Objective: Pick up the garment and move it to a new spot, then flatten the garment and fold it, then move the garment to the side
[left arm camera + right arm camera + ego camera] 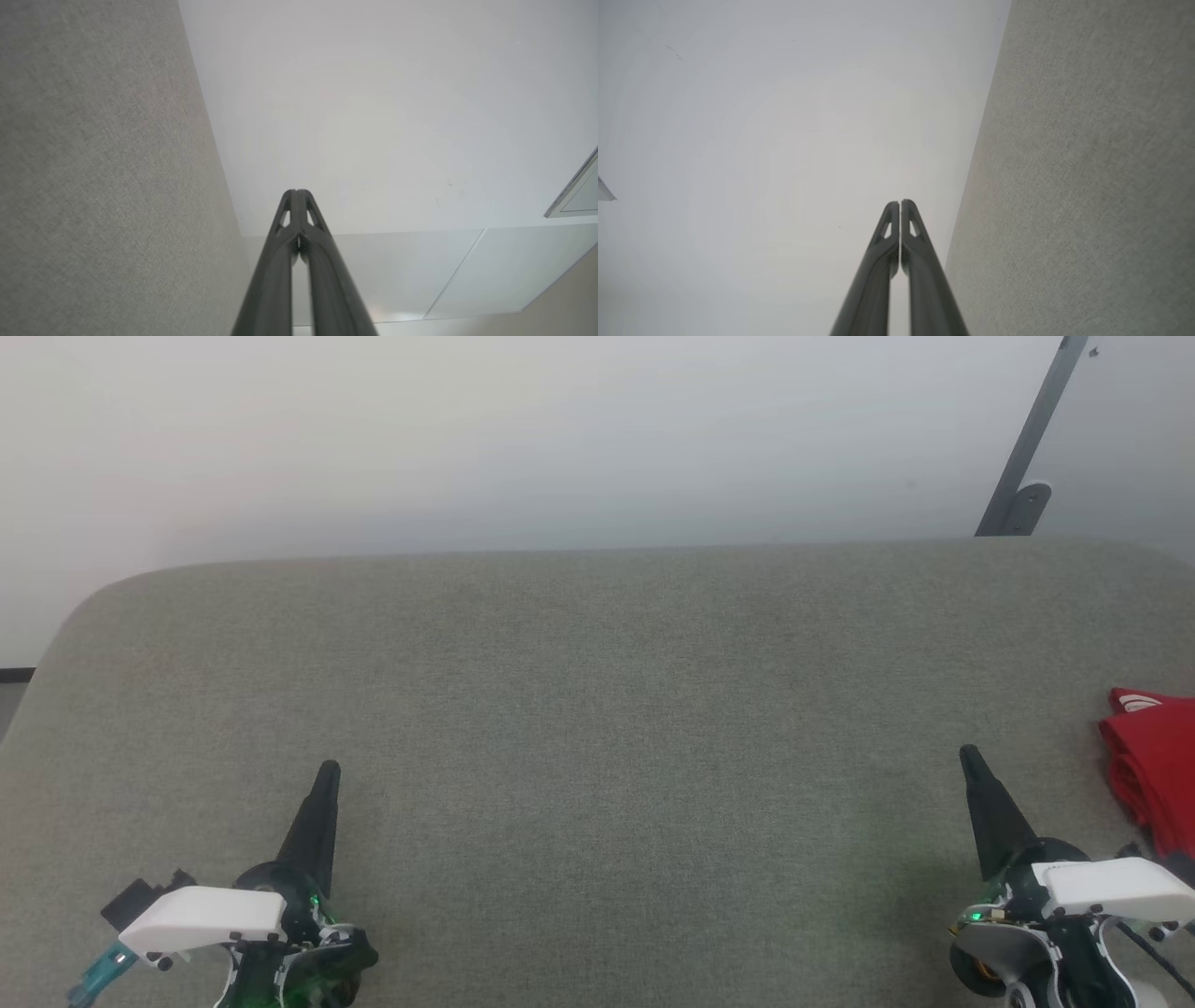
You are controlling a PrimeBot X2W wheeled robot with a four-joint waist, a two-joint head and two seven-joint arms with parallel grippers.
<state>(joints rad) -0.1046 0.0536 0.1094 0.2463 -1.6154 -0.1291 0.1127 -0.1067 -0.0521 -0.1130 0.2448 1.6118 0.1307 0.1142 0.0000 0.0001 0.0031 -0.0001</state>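
The bright-red garment [1154,765] lies bunched at the far right edge of the grey upholstered surface [597,709], with a bit of white at its top; part of it runs out of the head view. My right gripper [968,753] hovers just left of it, shut and holding nothing. At the lower left my left gripper [329,768] is also shut and empty, far from the garment. Each wrist view shows its own fingers pressed together, left gripper [296,191] and right gripper [900,202], pointing past the surface's edge toward a pale wall.
A pale wall [560,429] rises behind the surface. A grey metal bracket [1032,457] slants up at the back right. The surface has rounded far corners, and its left edge drops off near a dark strip [14,676].
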